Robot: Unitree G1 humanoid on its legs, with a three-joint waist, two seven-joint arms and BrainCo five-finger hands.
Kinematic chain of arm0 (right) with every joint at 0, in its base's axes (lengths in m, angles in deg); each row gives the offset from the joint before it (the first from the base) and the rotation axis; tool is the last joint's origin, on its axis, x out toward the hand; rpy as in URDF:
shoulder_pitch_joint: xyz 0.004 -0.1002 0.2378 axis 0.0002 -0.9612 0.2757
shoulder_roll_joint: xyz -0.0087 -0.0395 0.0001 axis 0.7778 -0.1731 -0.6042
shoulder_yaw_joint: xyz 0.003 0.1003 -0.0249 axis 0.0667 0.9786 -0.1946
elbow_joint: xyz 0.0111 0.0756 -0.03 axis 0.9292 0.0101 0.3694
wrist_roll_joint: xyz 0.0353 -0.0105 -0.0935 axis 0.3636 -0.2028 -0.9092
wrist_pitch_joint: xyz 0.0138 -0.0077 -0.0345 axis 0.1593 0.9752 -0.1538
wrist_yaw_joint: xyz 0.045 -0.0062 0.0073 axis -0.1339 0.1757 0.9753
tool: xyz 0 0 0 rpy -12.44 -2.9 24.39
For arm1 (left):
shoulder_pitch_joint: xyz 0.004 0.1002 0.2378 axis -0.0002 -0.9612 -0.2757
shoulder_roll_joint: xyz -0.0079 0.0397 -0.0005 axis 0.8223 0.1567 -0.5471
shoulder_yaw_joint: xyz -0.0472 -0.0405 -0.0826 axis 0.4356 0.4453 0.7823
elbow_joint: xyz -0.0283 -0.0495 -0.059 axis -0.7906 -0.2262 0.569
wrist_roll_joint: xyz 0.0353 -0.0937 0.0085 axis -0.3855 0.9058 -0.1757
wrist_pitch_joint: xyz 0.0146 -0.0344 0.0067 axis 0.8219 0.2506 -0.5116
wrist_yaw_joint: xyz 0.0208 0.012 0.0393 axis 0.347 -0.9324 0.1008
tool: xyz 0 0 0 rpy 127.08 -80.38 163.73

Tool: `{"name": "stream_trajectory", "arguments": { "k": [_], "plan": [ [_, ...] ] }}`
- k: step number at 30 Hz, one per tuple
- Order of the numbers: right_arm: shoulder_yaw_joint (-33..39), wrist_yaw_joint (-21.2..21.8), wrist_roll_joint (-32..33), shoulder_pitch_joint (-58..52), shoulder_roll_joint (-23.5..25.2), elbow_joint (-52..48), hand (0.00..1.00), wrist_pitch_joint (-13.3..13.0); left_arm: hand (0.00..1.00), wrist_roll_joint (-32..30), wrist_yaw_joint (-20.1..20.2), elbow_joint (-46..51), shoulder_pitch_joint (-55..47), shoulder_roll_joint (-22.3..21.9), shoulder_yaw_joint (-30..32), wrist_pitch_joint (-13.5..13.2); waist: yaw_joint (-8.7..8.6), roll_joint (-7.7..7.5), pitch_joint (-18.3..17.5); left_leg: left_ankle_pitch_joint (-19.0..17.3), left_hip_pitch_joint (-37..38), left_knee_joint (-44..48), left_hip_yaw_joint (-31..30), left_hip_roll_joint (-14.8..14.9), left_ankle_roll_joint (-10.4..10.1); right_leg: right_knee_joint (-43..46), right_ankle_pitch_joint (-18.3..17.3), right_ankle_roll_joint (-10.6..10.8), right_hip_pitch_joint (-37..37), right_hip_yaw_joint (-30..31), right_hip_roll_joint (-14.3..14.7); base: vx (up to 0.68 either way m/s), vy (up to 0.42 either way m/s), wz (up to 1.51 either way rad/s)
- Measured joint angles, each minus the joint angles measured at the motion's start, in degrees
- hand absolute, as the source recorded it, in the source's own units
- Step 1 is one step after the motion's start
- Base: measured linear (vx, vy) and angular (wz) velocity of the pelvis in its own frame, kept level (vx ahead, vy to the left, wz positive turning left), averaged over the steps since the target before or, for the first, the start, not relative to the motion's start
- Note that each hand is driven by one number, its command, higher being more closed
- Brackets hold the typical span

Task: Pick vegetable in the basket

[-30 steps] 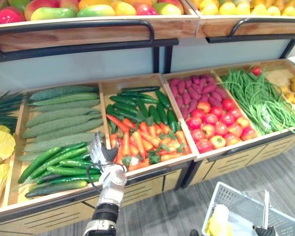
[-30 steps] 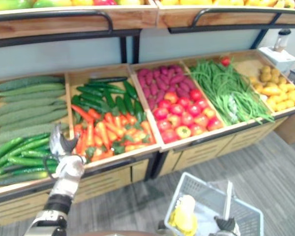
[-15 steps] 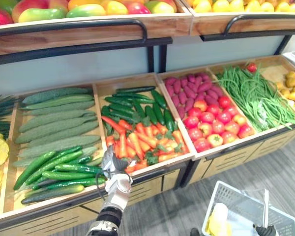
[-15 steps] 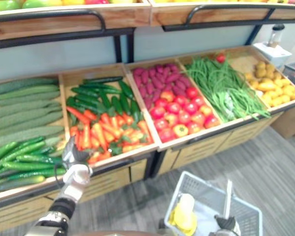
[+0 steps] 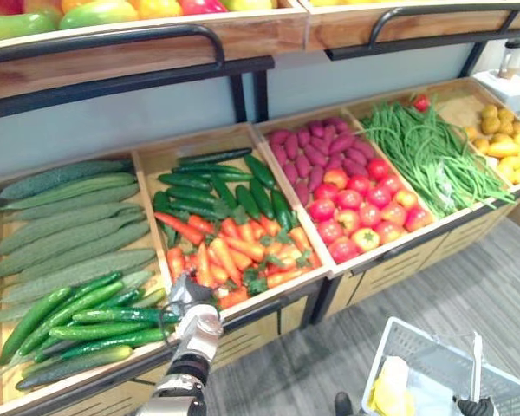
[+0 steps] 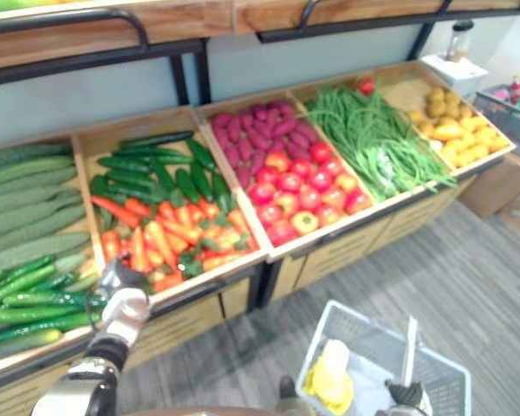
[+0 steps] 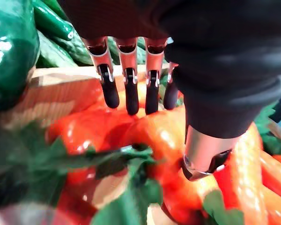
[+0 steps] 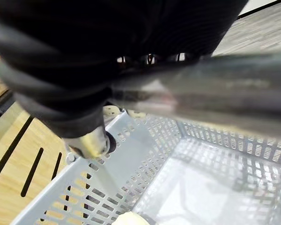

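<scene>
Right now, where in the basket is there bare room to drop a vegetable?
Basket floor is bare between the yellow item and the handle. Carrots under the left robot hand are packed tight.

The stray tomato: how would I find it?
On the lower wooden shelf, find the crate of green beans, beside the yellow produce at the robot's right. At its far end sits one red tomato, alone, apart from the tomato pile next door.
</scene>
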Motion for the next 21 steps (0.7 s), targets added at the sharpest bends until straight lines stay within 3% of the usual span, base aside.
{"name": "stream_trajectory", "arguments": {
  "k": [6, 21],
  "plan": [
    [-1.14, 0.77, 0.0, -0.09, -1.93, 0.0, 1.0, -0.61, 1.0, 3.49, -0.12, -1.0, 1.15, 0.93, 2.14, -0.1, -0.02, -0.06, 0.15, -0.5, 0.69, -0.1, 1.12, 0.08, -0.19, -0.47, 0.0, 0.0, 0.12, 0.81, 0.27, 0.02, -0.008, -0.09],
    [-3.71, 1.05, -0.02, -0.24, -2.13, -0.01, 1.0, -1.34, 1.0, 3.64, 0.91, -1.75, 1.68, 1.55, 2.07, -0.26, 0.11, -1.14, 0.75, -0.69, 1.74, -0.1, 0.88, -0.02, -0.19, -0.38, -0.08, -0.1, 1.31, 0.55, 0.1, 0.0, 0.0, -0.01]
  ]
}}
